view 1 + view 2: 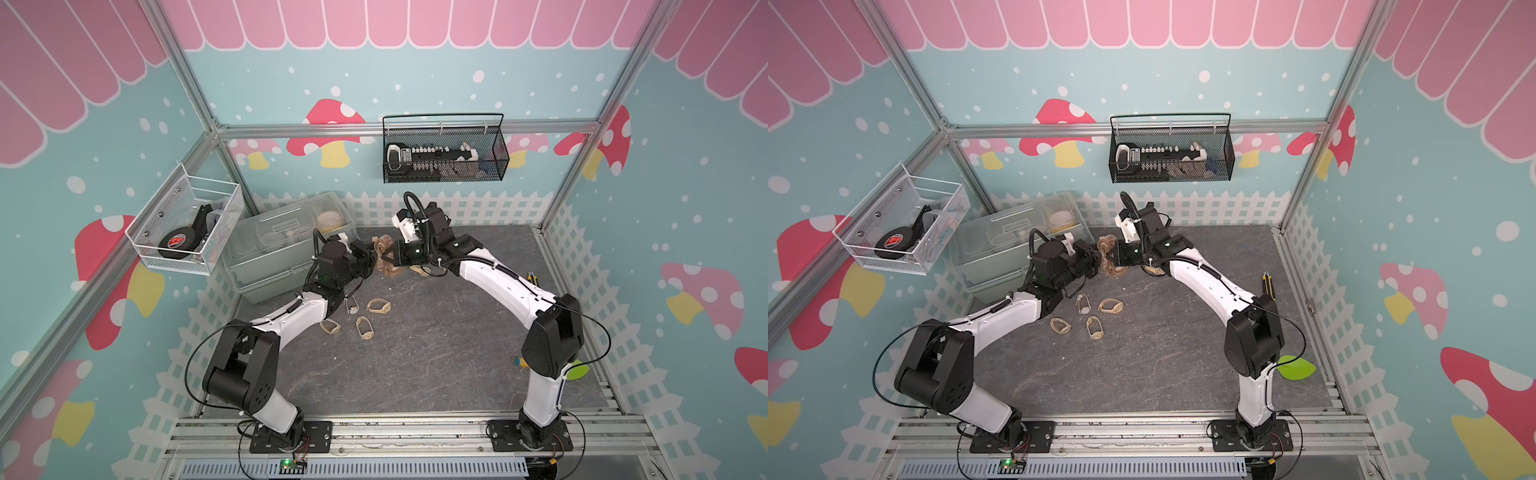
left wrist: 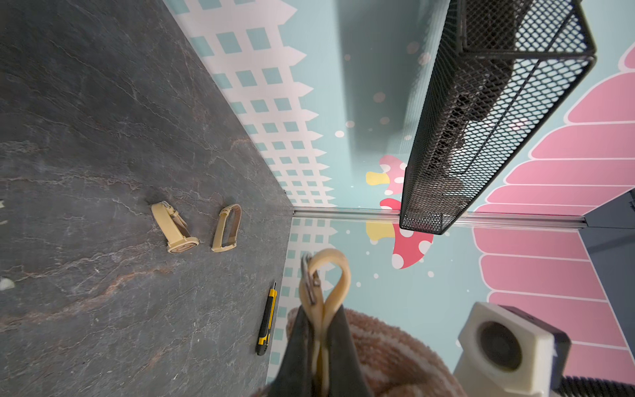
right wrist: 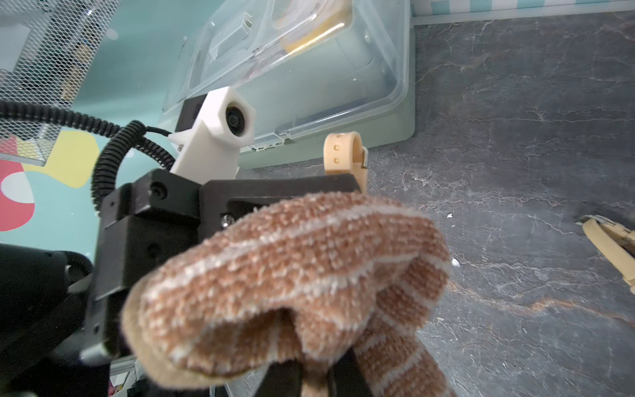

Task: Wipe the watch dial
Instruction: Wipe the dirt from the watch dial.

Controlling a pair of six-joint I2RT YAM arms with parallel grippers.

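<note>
My left gripper [image 2: 323,319] is shut on the doubled strap of a beige watch [image 2: 330,271], whose loop and buckle stick out beyond the fingers [image 2: 302,343]. The watch dial is hidden in every view. My right gripper [image 3: 314,374] is shut on a brown striped cloth [image 3: 292,268], which bunches over the left gripper's front. From the right wrist, only the watch's strap end [image 3: 343,151] shows above the cloth. In both top views the left gripper [image 1: 371,266] and right gripper [image 1: 387,259] meet tip to tip at the table's back middle, with the cloth [image 1: 1109,245] between them.
Several more beige watches [image 1: 379,306] lie on the dark table [image 1: 415,365] by my left arm, and two lie under the right arm. A clear plastic box [image 1: 286,245] stands back left. A yellow utility knife [image 1: 1268,284] lies at the right edge. Mesh baskets [image 1: 444,149] hang on the walls.
</note>
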